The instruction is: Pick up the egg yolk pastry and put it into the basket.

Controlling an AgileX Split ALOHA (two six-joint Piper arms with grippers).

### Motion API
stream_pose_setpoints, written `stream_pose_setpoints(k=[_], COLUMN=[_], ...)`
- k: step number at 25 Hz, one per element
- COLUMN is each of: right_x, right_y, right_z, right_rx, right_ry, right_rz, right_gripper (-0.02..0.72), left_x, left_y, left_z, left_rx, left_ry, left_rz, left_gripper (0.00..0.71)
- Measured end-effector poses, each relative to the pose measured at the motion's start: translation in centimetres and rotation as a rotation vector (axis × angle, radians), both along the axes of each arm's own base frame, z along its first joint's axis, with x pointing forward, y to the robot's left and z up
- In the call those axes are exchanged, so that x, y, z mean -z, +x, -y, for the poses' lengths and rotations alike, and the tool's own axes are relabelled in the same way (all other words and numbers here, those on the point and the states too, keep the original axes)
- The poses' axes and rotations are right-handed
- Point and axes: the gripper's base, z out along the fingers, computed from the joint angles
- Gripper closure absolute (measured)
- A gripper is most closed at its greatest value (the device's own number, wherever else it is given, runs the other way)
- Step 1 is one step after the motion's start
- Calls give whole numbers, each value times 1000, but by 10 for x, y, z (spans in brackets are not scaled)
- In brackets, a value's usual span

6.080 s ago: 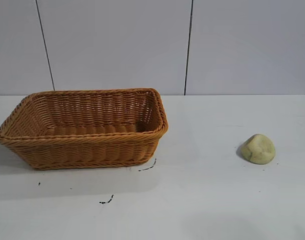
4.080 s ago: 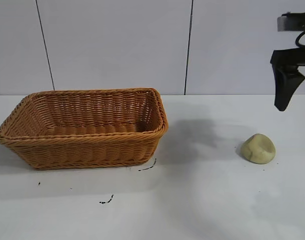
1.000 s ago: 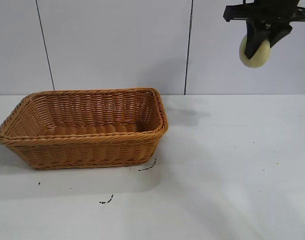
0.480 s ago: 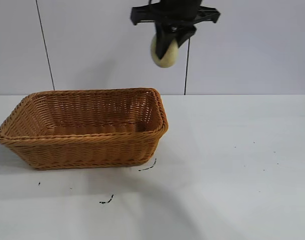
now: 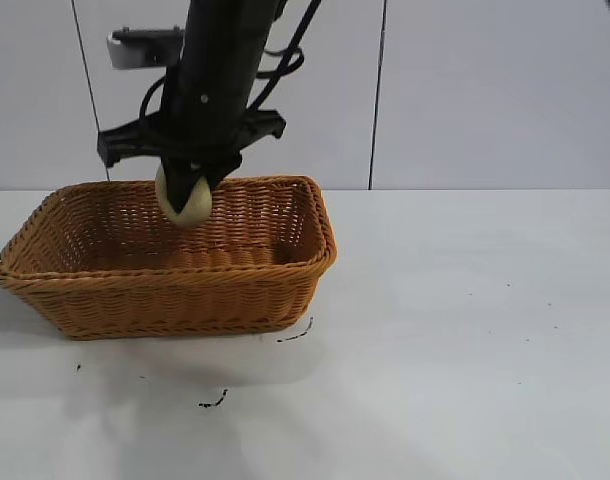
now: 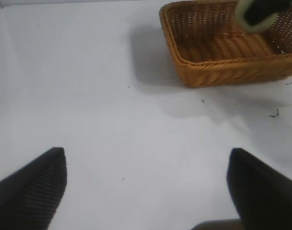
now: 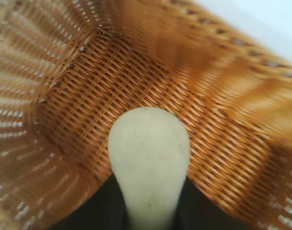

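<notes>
My right gripper [image 5: 188, 190] is shut on the egg yolk pastry [image 5: 184, 200], a pale yellowish-green lump, and holds it just above the inside of the orange-brown wicker basket [image 5: 185, 290], toward its middle. In the right wrist view the pastry [image 7: 149, 158] is squeezed between the dark fingers [image 7: 100, 208] over the basket's woven floor [image 7: 88, 105]. My left gripper [image 6: 146, 187] is open and empty, high over the bare table, well away from the basket [image 6: 218, 67]. The held pastry also shows there [image 6: 258, 21].
The white table [image 5: 465, 330] carries a few small dark marks in front of the basket [image 5: 213, 402]. A panelled grey wall stands behind.
The right gripper has carried the pastry leftward and down, from high above the basket's right end to just over its interior. Earlier it lifted the pastry from the table's right side.
</notes>
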Motion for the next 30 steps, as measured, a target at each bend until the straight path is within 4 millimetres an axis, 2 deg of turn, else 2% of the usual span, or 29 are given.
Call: stream_pose_setpoints(k=[3, 6, 8, 11, 12, 14, 19, 23, 26, 28, 30], right_x=[24, 32, 31, 23, 20, 6, -38, -62, -65, -64, -63], right_y=[3, 3, 3, 4, 5, 6, 7, 15, 33, 48, 65], right_z=[-2, -2, -2, -2, -2, -3, -2, 12, 41, 67, 101], right_rx=[-2, 4, 4, 2, 1, 1, 2, 42, 105, 161, 232], right_ry=[-23, -29, -28, -30, -39, -39, -32, 0, -7, -28, -47], right_rz=[-12, -25, -24, -20, -14, -14, 18, 44, 42, 28, 8], right_gripper=[564, 524, 421, 173, 110, 56, 27, 27, 27, 27, 27], left_x=[0, 0, 0, 0, 0, 0, 0, 0, 0, 0, 0], left_y=[0, 0, 0, 0, 0, 0, 0, 0, 0, 0, 0], left_z=[0, 0, 0, 0, 0, 0, 0, 0, 0, 0, 0], left_rx=[0, 0, 0, 0, 0, 0, 0, 0, 0, 0, 0], left_ry=[0, 0, 0, 0, 0, 0, 0, 0, 0, 0, 0], left_rz=[0, 0, 0, 0, 0, 0, 0, 0, 0, 0, 0], left_gripper=[17, 17, 17, 17, 17, 17, 17, 17, 17, 17, 17])
